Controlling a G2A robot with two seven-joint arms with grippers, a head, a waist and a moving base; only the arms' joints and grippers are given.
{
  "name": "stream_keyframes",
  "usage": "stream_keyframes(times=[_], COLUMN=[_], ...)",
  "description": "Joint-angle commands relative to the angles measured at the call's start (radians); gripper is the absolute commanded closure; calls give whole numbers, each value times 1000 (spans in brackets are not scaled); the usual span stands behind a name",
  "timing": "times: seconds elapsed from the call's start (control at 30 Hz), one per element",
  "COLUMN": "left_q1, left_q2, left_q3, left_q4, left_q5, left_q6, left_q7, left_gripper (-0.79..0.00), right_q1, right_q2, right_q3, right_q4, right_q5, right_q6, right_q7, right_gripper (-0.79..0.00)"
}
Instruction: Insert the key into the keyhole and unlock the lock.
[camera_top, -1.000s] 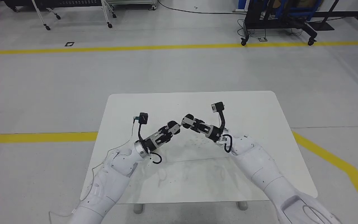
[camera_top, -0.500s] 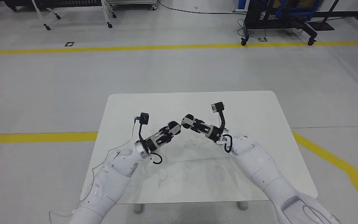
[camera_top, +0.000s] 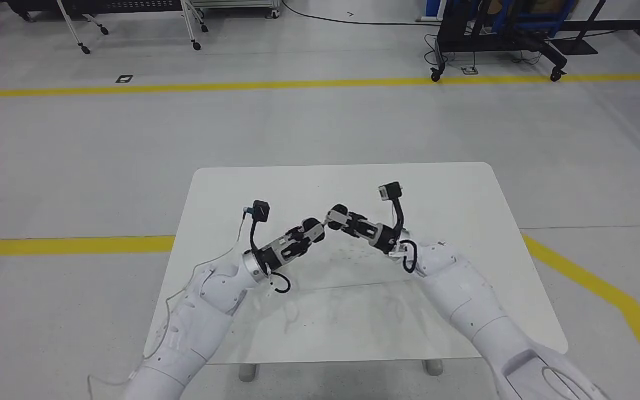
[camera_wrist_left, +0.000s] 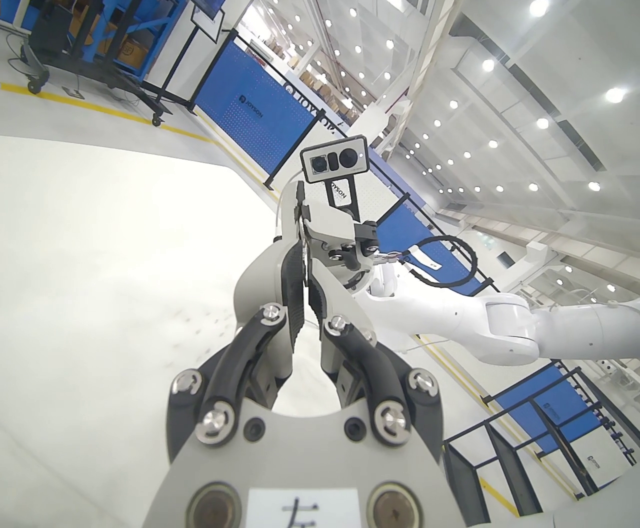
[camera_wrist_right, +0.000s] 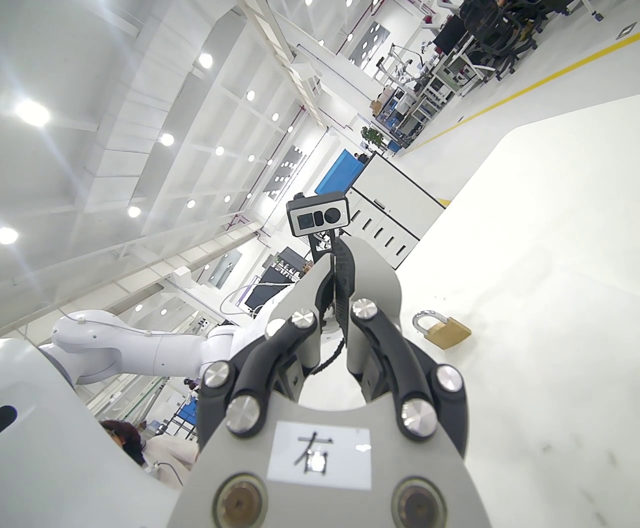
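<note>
One brass padlock lies on the one white table, below the left gripper. That and the right gripper meet tip to tip, both with jaws pressed together; I cannot tell whether they pinch anything.

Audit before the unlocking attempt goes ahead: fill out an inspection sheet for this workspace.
Surface: white table, with faint dark specks near its middle.
Job's things: brass padlock lying on the table, apart from both grippers. Whether a key sits between either gripper's fingers cannot be told.
Clutter: nothing seen.
Grippers: left gripper and right gripper are both shut, tips facing each other above the table's middle.
Cables: right-wrist cable loop, black. Left-wrist cable loop, black.
Surroundings: yellow floor lines and wheeled racks beyond the table.
</note>
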Motion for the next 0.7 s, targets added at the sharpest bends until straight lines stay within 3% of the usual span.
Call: stream_keyframes(times=[0.0,0.07,0.17,0.23,0.27,0.3,0.67], left_q1=[2,4,6,9,10,11,10], left_q2=[0,1,4,6,7,8,18], left_q3=[-3,-9,-18,-24,-27,-29,-68], left_q4=[0,0,-2,-4,-5,-6,-33], left_q5=[0,-5,-8,-11,-12,-13,114], left_q6=[3,-1,-8,-13,-15,-16,13], left_q7=[8,15,15,16,14,12,54], left_gripper=[0,0,0,0,0,0,0], right_q1=[2,6,7,7,6,8,8], right_q2=[2,7,17,25,30,35,35], right_q3=[5,13,39,59,68,79,79], right_q4=[4,8,14,21,22,28,28], right_q5=[-1,-8,12,11,7,-4,-4], right_q6=[-3,-11,-28,-39,-43,-45,-45], right_q7=[13,35,63,73,79,84,84], right_gripper=[-385,-514,-351,-366,-508,-785,-785])
